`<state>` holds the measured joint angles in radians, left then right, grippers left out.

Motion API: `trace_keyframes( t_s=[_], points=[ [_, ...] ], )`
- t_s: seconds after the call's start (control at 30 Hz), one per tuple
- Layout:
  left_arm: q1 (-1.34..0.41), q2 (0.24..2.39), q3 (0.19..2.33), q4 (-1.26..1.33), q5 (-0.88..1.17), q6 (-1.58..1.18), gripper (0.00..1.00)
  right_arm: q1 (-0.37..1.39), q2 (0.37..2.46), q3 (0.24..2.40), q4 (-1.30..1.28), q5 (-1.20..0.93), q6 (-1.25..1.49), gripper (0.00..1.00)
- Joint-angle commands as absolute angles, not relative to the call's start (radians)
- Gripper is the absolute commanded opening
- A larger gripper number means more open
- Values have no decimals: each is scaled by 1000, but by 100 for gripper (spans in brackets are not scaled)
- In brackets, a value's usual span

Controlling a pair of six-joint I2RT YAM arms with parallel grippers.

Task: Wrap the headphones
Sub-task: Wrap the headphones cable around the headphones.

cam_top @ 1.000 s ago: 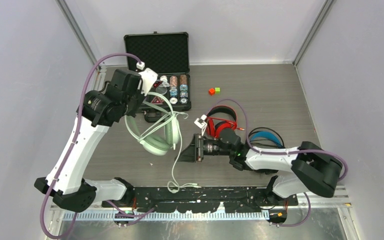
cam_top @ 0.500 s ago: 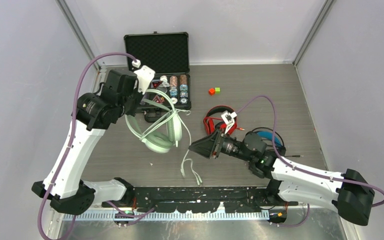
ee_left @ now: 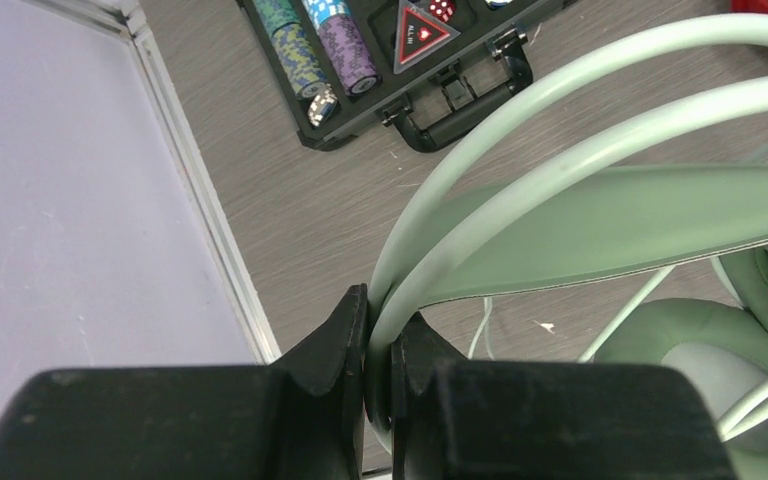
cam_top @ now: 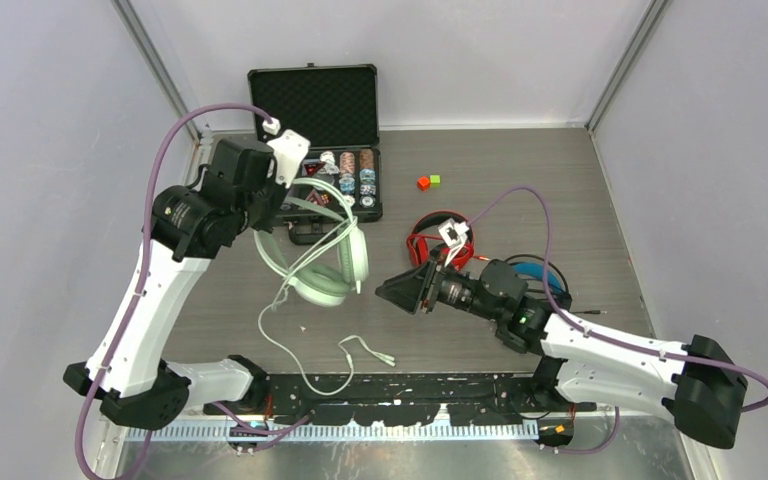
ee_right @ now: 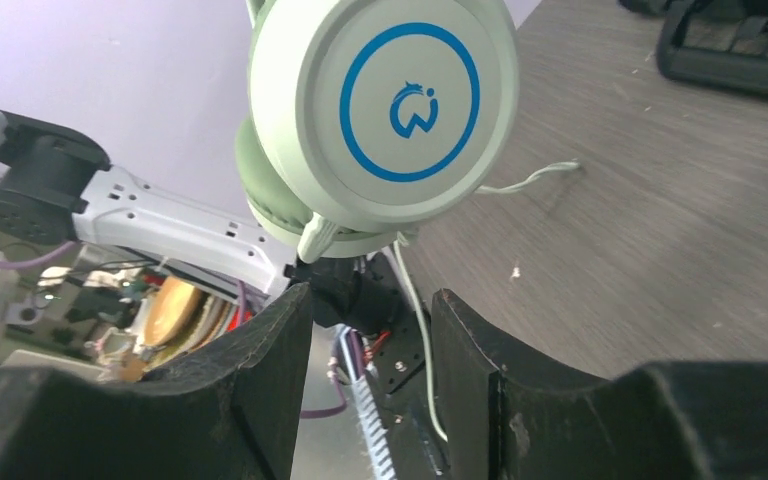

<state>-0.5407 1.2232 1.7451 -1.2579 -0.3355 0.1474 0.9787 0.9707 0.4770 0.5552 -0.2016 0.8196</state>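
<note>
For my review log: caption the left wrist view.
Left gripper clamps the mint-green headphones by the headband; poker-chip case beyond.

Lab: grey enclosure walls (cam_top: 50,150)

three headphones all told, one mint-green pair (cam_top: 325,285), one red pair (cam_top: 430,228), one black-and-blue pair (cam_top: 537,268), just one black case (cam_top: 315,105), two tiny cubes, red cube (cam_top: 423,183) plus green cube (cam_top: 435,179), two robot arms, left arm (cam_top: 150,290), right arm (cam_top: 600,345)

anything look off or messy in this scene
The mint-green headphones' cable is only partly wound around them, its loose tail hanging down toward the near edge, while the left gripper holds the headband pinched and raised. Nothing else looks damaged or spilled.
</note>
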Motion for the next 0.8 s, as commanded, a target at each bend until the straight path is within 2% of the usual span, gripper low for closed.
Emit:
trace_keyframes(
  t_s=[0.0,0.23,0.57,0.77],
  points=[
    [-534,1203,1824,-1207,-287,12,0,980,880,480,528,-141,626,53],
    [-527,1307,2015,-1276,-245,-219,0,1006,928,406,734,-188,512,55],
    [-528,1378,2244,-1191,-151,-327,0,1176,1197,505,912,15,461,55],
    [-528,1395,2252,-1155,-154,-342,0,1257,1359,550,1021,205,492,55]
  ],
)
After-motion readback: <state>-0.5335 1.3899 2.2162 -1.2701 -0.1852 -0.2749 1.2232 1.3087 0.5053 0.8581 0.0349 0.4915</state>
